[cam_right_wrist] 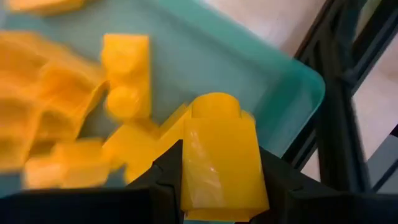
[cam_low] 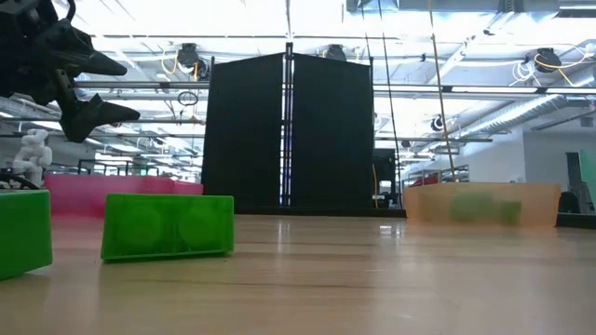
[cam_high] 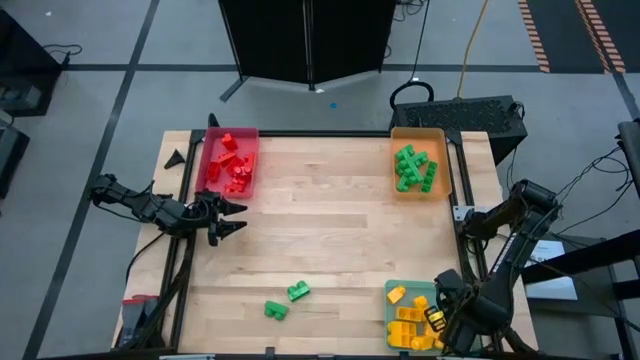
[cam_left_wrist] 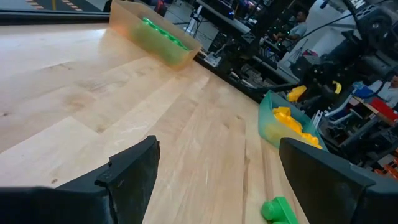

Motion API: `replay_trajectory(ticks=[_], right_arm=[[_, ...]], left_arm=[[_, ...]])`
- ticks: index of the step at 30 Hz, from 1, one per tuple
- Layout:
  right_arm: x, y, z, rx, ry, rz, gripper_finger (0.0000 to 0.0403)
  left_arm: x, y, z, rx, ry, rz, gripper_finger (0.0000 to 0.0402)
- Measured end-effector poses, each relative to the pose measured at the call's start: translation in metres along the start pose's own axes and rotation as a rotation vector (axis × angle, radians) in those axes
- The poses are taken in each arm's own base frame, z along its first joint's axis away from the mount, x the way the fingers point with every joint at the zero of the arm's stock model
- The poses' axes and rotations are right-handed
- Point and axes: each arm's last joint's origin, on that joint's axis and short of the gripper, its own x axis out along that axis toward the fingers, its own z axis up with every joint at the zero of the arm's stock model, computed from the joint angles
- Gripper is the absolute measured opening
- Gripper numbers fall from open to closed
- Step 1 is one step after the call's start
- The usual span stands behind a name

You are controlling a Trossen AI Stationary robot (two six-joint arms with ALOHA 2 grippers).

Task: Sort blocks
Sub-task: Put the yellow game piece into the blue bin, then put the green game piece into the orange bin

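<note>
Over the teal tray (cam_right_wrist: 292, 81) my right gripper (cam_right_wrist: 217, 180) pinches a yellow block (cam_right_wrist: 221, 155) by its flat sides: light, rigid, slick. Left gripper (cam_high: 228, 218) gapes empty beside the red tray (cam_high: 212, 150).

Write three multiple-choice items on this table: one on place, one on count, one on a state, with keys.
1. Where are the yellow blocks piled?
A. red tray
B. teal tray
C. orange tray

2. How many green blocks lie loose on the bare table?
A. two
B. five
C. none

3. What is the right gripper doing?
A. hanging open, holding nothing
B. clamping a green block
C. clamping a yellow block

Key: B, the high view shows the yellows in teal; A, two lie near the front edge; C, its jaws pinch a yellow block over the tray.
</note>
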Motion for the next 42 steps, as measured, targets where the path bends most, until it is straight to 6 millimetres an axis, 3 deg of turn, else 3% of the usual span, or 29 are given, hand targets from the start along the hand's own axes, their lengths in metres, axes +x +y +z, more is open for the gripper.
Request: replay_trajectory(ticks=[5,12,18,21,26,32,36,42], right_arm=[[0.019,-0.003,0.010,0.038,-0.041,-0.059,0.0113],[0.041,0.002,0.020,0.060,-0.029,-0.041,0.0223],[0.044,0.008,0.018,-0.003,0.012,0.025,0.0235],[0.024,0.017,0.018,-0.054,0.008,0.109,0.0228],[-0.027,0.023,0.031,-0.129,-0.076,0.142,0.0217],[-0.083,0.039,0.061,-0.257,-0.414,0.349,0.0215],[-0.088,0.049,0.082,-0.303,-0.402,0.343,0.0215],[-0.085,0.054,0.078,-0.397,-0.450,0.337,0.0215]], left_arm=[[0.000,0.000,0.000,0.007,0.000,0.000,0.0331],[0.000,0.000,0.000,0.005,0.001,0.000,0.0331],[0.000,0.000,0.000,0.005,0.001,0.000,0.0331],[0.000,0.000,0.000,0.002,0.000,0.000,0.0331],[0.000,0.000,0.000,-0.001,0.000,0.000,0.0331],[0.000,0.000,0.000,-0.003,0.000,-0.001,0.0331],[0.000,0.000,0.000,-0.005,-0.001,-0.002,0.0331],[0.000,0.000,0.000,-0.007,0.003,-0.009,0.0331]])
